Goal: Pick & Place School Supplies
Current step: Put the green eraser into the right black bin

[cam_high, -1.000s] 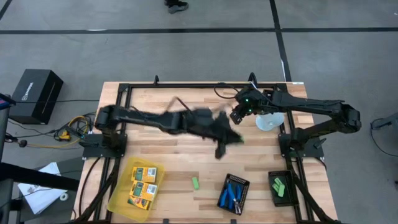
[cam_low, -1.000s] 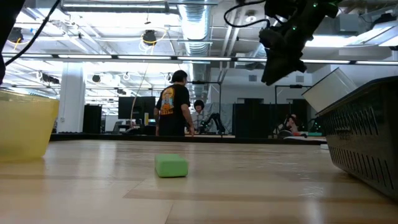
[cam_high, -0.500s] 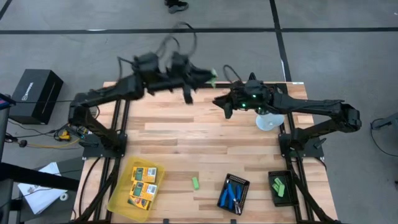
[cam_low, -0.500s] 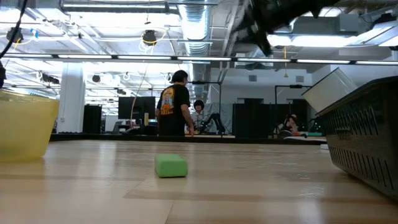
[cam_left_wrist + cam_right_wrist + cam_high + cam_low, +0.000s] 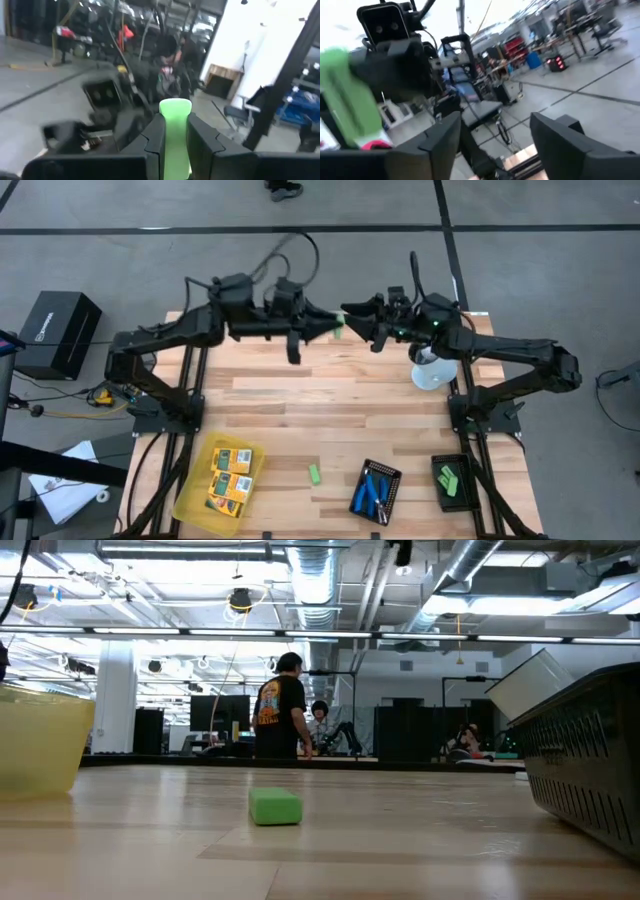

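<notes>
A small bright green block (image 5: 175,131) is pinched upright between the closed jaws of the left gripper (image 5: 333,326), held high above the far edge of the desk (image 5: 330,395), and the right gripper (image 5: 352,321) faces it just beside, its jaws spread wide and not yet around the block. This looks like a mid-air handover, and the risk lies there: if the left jaws let go before the right ones have closed, the block would fall from a height and could bounce off the desk's far edge. The two grippers are close enough to knock together, too. Another green block (image 5: 314,474) lies loose on the desk between the translucent yellow tray (image 5: 192,499) holding the yellow-orange packs (image 5: 230,477) and the black ribbed tray (image 5: 389,476) with the blue-handled tools (image 5: 372,492); more green blocks (image 5: 449,478) sit in the other black tray (image 5: 440,495).
</notes>
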### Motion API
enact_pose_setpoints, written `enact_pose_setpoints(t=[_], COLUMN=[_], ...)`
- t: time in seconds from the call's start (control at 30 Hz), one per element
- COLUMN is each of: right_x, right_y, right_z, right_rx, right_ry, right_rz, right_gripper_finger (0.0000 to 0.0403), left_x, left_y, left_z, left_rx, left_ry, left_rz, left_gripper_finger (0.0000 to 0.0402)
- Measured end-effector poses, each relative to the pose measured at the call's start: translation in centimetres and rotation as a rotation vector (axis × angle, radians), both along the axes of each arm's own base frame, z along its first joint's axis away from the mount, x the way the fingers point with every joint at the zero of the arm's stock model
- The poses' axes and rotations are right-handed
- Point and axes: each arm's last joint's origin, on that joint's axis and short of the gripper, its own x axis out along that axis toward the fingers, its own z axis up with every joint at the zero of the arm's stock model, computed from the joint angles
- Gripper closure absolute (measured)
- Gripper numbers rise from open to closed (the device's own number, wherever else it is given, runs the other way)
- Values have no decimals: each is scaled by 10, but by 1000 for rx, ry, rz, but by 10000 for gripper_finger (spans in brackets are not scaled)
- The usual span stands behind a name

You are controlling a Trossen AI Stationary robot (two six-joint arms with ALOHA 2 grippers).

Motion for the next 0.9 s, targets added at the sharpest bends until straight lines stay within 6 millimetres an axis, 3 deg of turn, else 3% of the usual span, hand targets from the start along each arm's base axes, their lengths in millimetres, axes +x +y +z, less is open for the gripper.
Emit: enact_pose_setpoints(t=[0.13, 0.3, 0.9], right_x=[-1, 2, 4], right_y=[-1, 4, 8], right_z=[11, 12, 11], right_rx=[-15, -26, -47], right_ry=[24, 54, 72], right_rz=[41, 82, 97], right_gripper_finger=[149, 157, 224], left_x=[15, 28, 25], left_y=[-9, -12, 2], left_z=[-10, -16, -12], left_rx=[-6, -26, -39], left_ry=[17, 1, -31], left_rz=[-34, -51, -26], left_gripper_finger=[361, 361, 361])
